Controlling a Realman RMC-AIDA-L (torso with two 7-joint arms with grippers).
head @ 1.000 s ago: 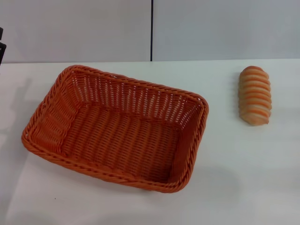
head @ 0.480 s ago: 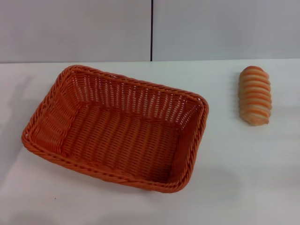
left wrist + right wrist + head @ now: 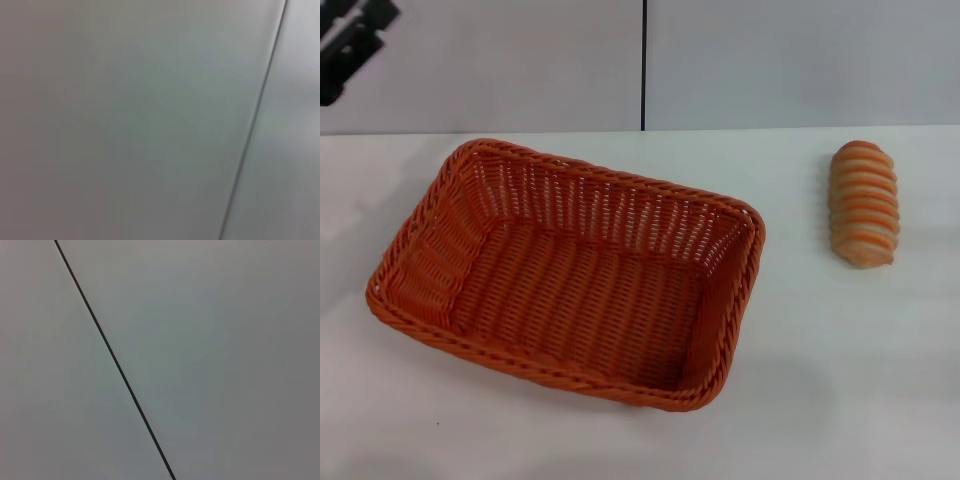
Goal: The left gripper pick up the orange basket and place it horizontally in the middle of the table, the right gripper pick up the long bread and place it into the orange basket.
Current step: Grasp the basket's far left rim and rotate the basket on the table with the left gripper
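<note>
While the orange basket (image 3: 565,272) lies on the table (image 3: 840,370) left of centre, its long axis is turned slightly, running from about ten o'clock to four o'clock in the head view, and its open side faces up. The long bread (image 3: 863,203) is seen at roughly two o'clock from the basket, well apart from it, lying on the tabletop with its length pointing toward twelve o'clock. The left gripper (image 3: 353,40) is seen only as a dark shape at the far ten o'clock corner, raised against the grey wall (image 3: 800,60); whether its fingers are spread or closed cannot be told. Only the wall and a dark seam (image 3: 115,360) are shown in both wrist views.
</note>
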